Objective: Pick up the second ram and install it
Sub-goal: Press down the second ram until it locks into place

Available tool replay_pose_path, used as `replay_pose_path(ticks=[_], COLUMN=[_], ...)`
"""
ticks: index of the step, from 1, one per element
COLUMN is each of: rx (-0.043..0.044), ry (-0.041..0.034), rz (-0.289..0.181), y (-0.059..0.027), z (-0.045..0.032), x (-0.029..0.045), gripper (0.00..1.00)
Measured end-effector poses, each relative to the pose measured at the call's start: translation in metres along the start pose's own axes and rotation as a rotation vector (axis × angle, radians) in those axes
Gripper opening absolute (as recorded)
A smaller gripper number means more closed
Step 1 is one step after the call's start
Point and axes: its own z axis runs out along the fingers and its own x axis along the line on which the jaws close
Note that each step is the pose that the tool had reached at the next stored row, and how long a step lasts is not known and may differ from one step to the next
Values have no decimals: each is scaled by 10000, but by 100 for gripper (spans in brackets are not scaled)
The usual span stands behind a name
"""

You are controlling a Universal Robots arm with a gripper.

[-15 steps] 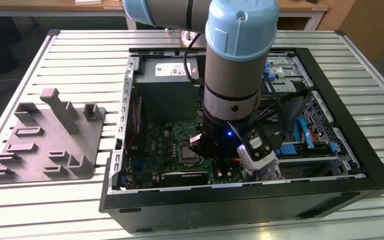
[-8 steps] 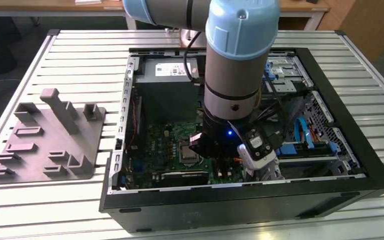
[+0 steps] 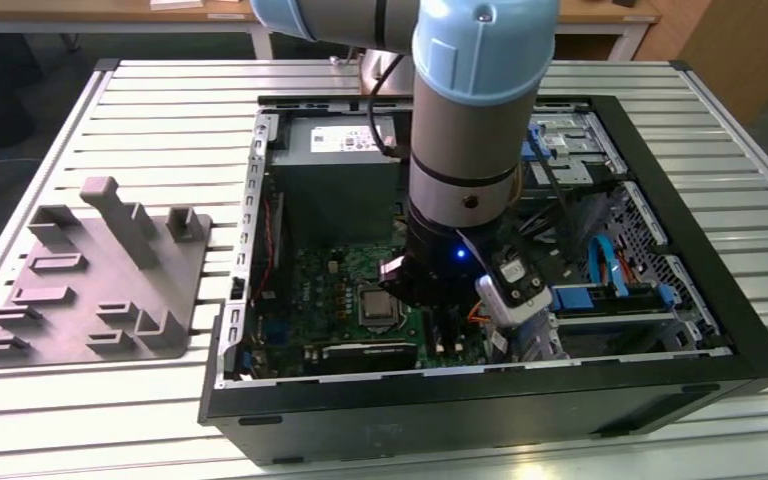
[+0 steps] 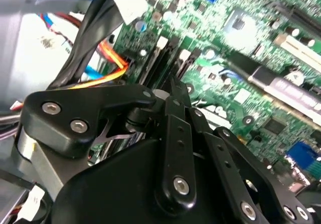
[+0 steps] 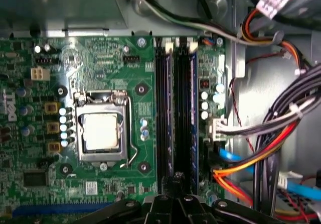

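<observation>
The black metal gripper (image 5: 176,180) hangs over the long, thin dark ram stick (image 5: 183,113) in the green board (image 5: 100,63); I cannot tell its grip.

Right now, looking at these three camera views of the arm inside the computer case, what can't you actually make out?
- Gripper fingertips: in the first wrist view the gripper's own linkage covers them.
- Second ram: a dark strip in the memory slots; whether it is fully seated cannot be told, since its near end sits behind the gripper.
- Exterior view: the arm blocks the memory slots.
</observation>
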Motion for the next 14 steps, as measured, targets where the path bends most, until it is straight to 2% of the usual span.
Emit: replay_pose_path(ticks=[14], rx=[-2], ry=[-3], rz=[-37], y=[404], z=[-32], x=[9], gripper=[10])
